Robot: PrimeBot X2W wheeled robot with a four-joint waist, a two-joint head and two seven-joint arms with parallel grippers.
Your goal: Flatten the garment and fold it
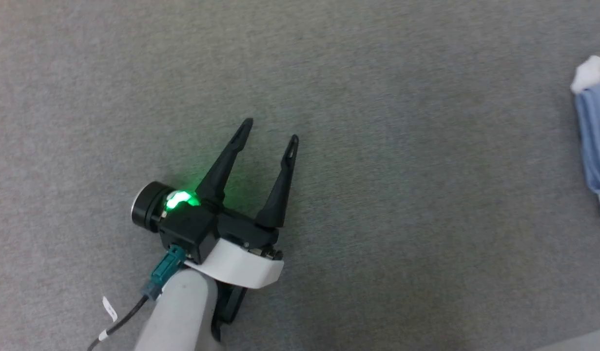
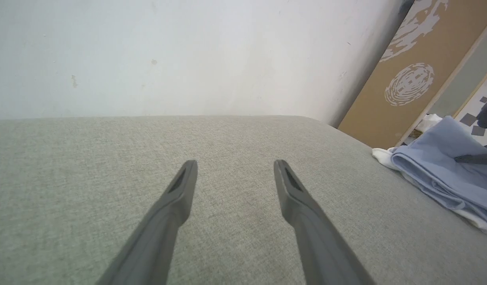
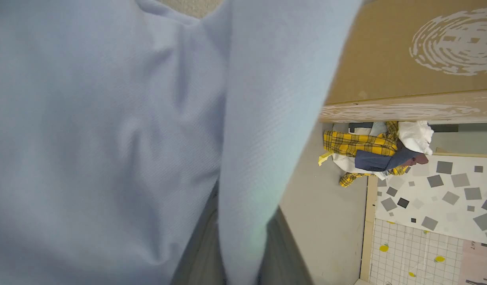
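Clearly my right end effector (image 3: 241,247) is clenched on a fold of the soft, light, limp shirt (image 3: 108,138) folded at the right side of the worktop (image 1: 377,73), so I judge my empty, spread left end effector (image 1: 271,130) should pinch its seamed edge.

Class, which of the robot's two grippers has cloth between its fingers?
The right gripper: the blue shirt runs between its fingers. The left gripper stands open, empty, over the grey surface.

The garment (image 2: 445,162), a light blue shirt with white cloth showing from under it, lies folded in soft layers at the right side of the grey fabric surface (image 2: 235,134).
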